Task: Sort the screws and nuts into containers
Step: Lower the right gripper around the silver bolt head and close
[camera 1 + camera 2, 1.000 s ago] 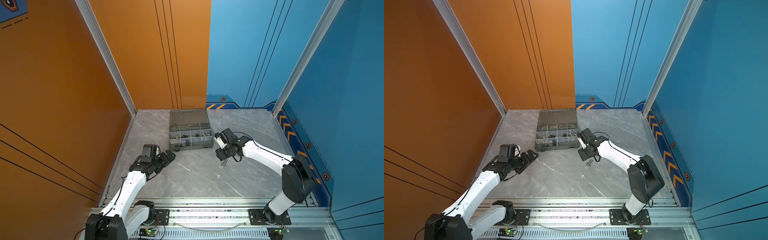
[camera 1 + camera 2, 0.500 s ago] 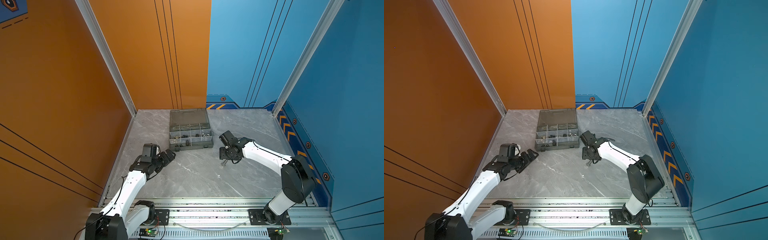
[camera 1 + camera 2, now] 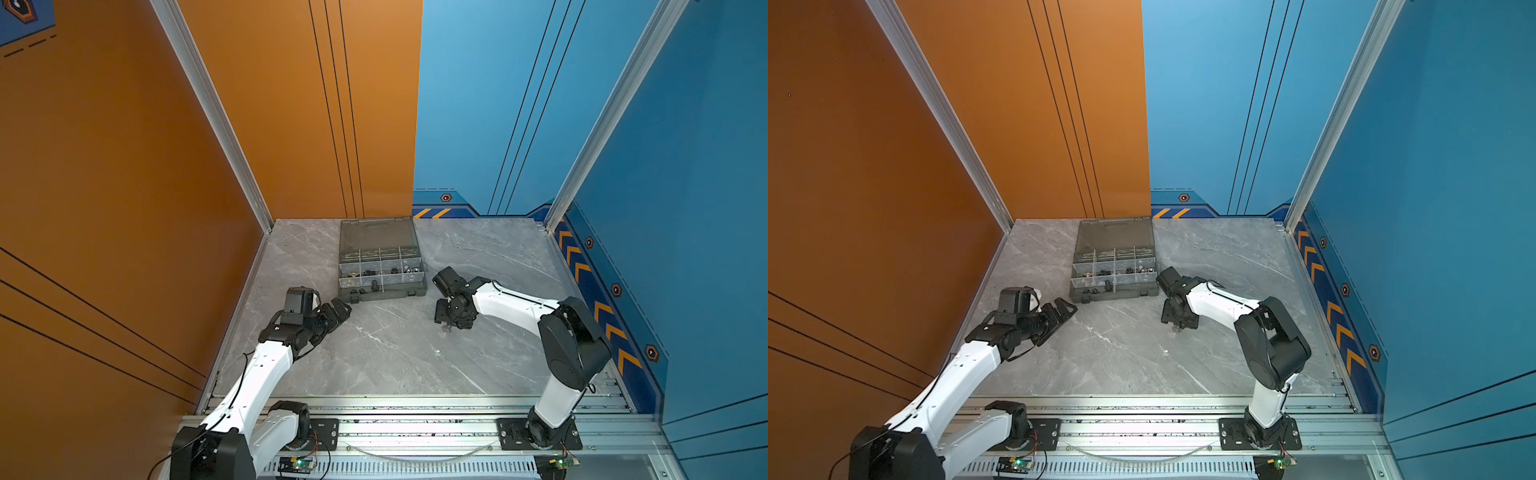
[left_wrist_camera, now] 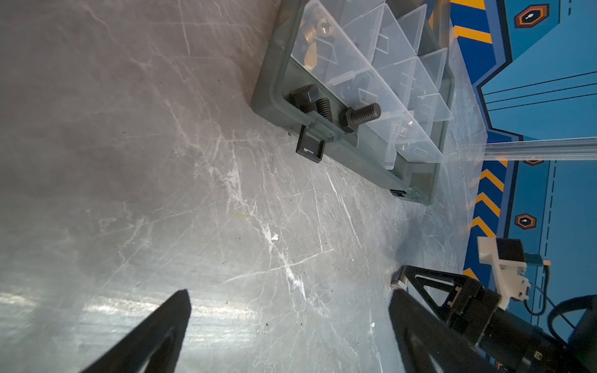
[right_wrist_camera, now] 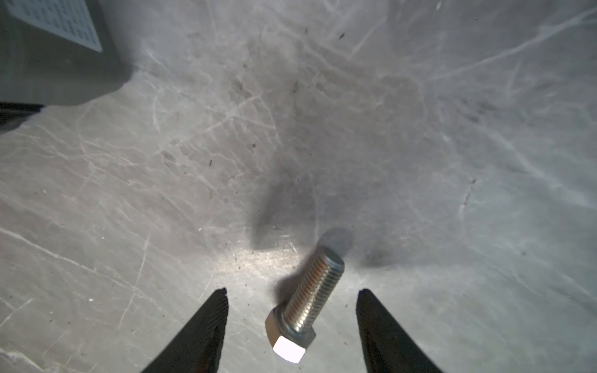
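Item under inspection: the silver bolt point(image 5: 310, 297) lay loose on the counter point(image 3: 395, 353), near the right front corner of the organiser case point(image 3: 382, 293). Its hex head was toward the wrist camera and its threaded shank pointed away. It sat between the fingers of the right tool point(image 5: 292, 290) and touched neither. The jaws were spread partway, wider than the shank, and pinched nothing.

Change noted: over the preceding second the right tool had lowered over the bolt. In both top views it now hid most of the bolt. Its jaw width had barely altered. The left tool point(image 3: 338, 309) had not moved and waited by the case's left front corner, jaws spread wide, empty.

Assessment: alignment for the pick appeared nearly complete; some lowering and the closing remained. The shank lay askew to the fingers, so it could roll or twist on closing.

Case contents: black bolts point(image 4: 358, 116) lay in the front trough and brass wing nuts point(image 4: 311, 48) in one compartment.

Markings: no brand or text was legible. The blue wall bore hexagon emblems and orange chevrons
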